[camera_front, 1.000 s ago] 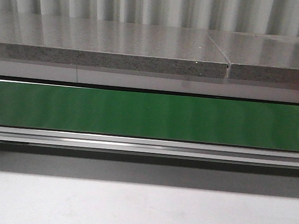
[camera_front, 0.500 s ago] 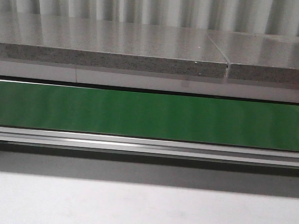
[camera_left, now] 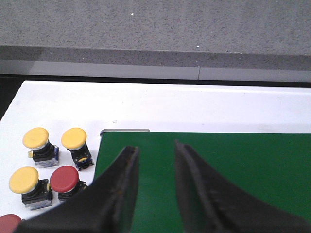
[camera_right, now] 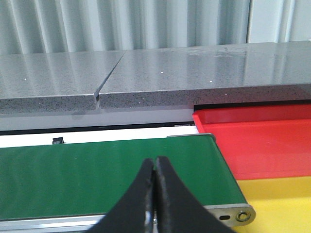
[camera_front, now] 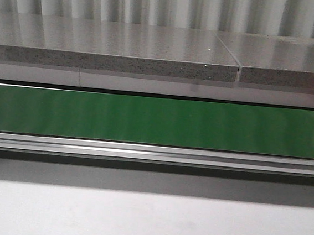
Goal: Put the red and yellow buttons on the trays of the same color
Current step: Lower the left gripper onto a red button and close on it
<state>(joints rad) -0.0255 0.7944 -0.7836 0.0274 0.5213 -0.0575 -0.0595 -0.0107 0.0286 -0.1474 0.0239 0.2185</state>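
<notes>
Left gripper (camera_left: 154, 158): hovers over the end of the green conveyor belt (camera_left: 233, 165), jaws parted with a clear gap and nothing between them, likely poised beside the supply of buttons.
Right gripper (camera_right: 154, 170): fingertips pressed together, holding nothing, stationed over the belt's other end near the trays, where sorted parts would likely be dropped.
Buttons: a cluster stands on the white table (camera_left: 146, 107) just beside the belt's end: three with yellow caps (camera_left: 35, 138) (camera_left: 73, 138) (camera_left: 23, 178), one with a red cap (camera_left: 64, 177), and a second red cap (camera_left: 8, 223) cut off at the frame edge.
Look: domed mushroom caps on dark, blocky switch bodies, all upright.
Trays: red tray (camera_right: 262, 141) sits against the belt's end, yellow tray (camera_right: 286, 204) touching it; both appear bare in the visible part.
Progress: no button has reached a tray, by this evidence.
</notes>
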